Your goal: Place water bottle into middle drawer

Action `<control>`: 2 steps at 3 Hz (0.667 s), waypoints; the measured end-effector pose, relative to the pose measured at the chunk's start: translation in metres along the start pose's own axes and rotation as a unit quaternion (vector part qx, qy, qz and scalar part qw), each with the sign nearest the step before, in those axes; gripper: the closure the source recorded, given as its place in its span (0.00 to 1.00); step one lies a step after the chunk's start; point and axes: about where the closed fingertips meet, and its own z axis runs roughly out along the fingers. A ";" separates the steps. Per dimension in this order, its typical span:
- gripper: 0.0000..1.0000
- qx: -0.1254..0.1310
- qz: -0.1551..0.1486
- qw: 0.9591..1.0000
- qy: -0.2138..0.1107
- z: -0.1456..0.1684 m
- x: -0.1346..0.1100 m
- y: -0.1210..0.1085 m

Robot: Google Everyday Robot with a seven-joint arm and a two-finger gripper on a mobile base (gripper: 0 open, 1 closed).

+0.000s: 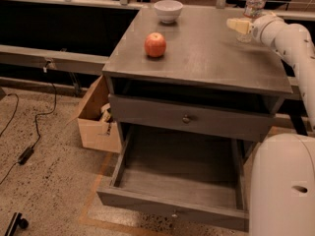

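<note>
Evidently light, the water bottle (255, 3) stands at the far right corner of the bench (206, 63), just behind the gripper (238, 25); I cannot tell whether the gripper is open or closed. The bottle is probably thin-walled and slippery, so a gentle mid-body hold looks best. The middle drawer (167, 204) is pulled out.

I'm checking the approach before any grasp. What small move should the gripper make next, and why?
Probably ease the gripper slightly rightward and back, toward the water bottle. The bottle stands upright at the cabinet top's back right corner, not yet held, and the gripper hovers just to its left. The middle drawer is already pulled open, so only the pickup remains first.
</note>
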 end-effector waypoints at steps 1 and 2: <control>0.41 -0.010 0.006 1.000 -0.010 0.007 -0.004 0.004; 0.65 -0.020 0.010 1.000 -0.014 0.009 -0.006 0.006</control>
